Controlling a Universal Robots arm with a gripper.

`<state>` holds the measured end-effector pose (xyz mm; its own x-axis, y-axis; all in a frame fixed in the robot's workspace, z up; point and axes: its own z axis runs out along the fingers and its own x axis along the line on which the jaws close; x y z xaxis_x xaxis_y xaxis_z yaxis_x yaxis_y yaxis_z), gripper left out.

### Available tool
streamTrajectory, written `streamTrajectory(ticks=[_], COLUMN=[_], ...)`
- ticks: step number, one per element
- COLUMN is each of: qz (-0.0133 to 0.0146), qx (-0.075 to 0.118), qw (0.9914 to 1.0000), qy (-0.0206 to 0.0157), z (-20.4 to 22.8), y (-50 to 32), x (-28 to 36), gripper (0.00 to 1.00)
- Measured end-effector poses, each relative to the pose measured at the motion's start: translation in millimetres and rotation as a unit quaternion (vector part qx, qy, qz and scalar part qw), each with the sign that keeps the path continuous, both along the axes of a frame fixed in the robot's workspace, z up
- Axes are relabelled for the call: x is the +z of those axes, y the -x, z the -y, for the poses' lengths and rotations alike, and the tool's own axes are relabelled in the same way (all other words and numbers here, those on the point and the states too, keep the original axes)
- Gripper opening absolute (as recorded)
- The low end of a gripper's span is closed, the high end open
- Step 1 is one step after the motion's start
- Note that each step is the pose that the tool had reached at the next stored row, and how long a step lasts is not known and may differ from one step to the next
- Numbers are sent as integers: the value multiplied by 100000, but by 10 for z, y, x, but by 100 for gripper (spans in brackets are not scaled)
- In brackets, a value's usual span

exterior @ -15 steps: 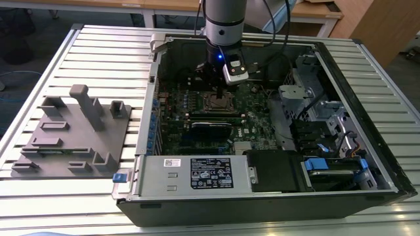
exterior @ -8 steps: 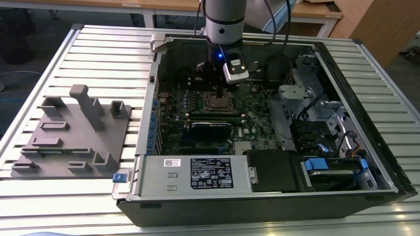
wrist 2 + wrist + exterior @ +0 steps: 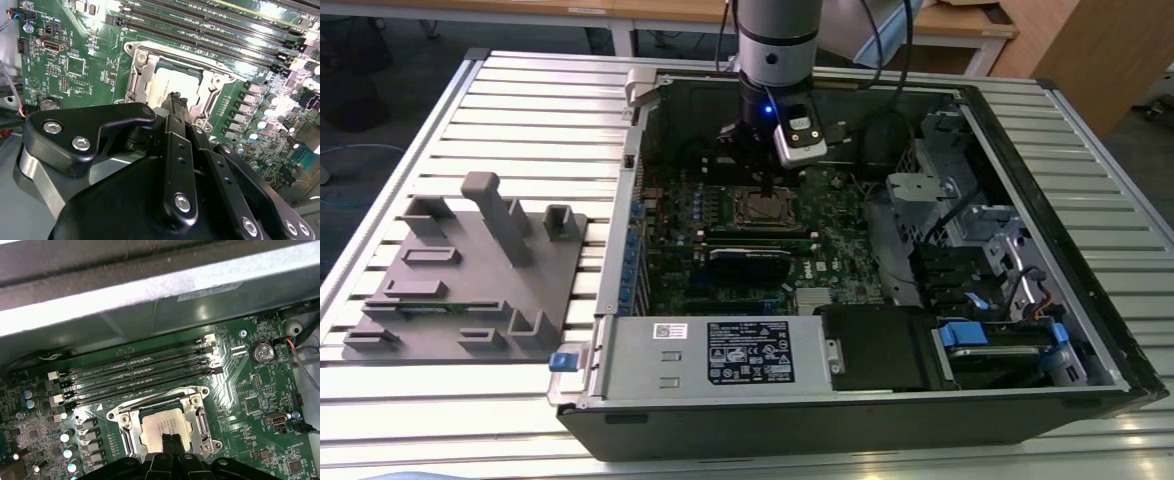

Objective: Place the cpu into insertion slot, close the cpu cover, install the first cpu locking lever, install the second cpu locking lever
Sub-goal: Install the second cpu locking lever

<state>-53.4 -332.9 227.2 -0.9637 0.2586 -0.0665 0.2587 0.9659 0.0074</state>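
Dull silver cpu (image 3: 165, 428) lies flat inside my square metal-rimmed insertion slot (image 3: 131, 426); pincer (image 3: 170, 438) tips pressed together, hovering above it.

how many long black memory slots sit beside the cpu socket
4, in the first wrist view: parallel rows stacked between the case wall and the insertion slot, at and. The cpu sits in the socket, with the gripper over it.

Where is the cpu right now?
The cpu lies in the insertion slot beside the long memory slots, directly under the claw in both wrist views.
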Motion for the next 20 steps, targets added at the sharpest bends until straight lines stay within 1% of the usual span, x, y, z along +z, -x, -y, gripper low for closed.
streamTrajectory(ticks=[5,6,7,10,11,15,20], qz=[-15,-103,-326,-1315,-1443,-1514,-1503], qx=[4,8,15,5,3,33,1799], qw=[100000,100000,99999,99991,99990,99989,99972], qy=[10,13,18,20,26,15,-174], z=[0,1,0,1,1,0,0], y=[0,0,-1,-3,-2,-2,-3], x=[2,2,2,1,2,1,0], gripper=[10,10,10,10,10,10,10])
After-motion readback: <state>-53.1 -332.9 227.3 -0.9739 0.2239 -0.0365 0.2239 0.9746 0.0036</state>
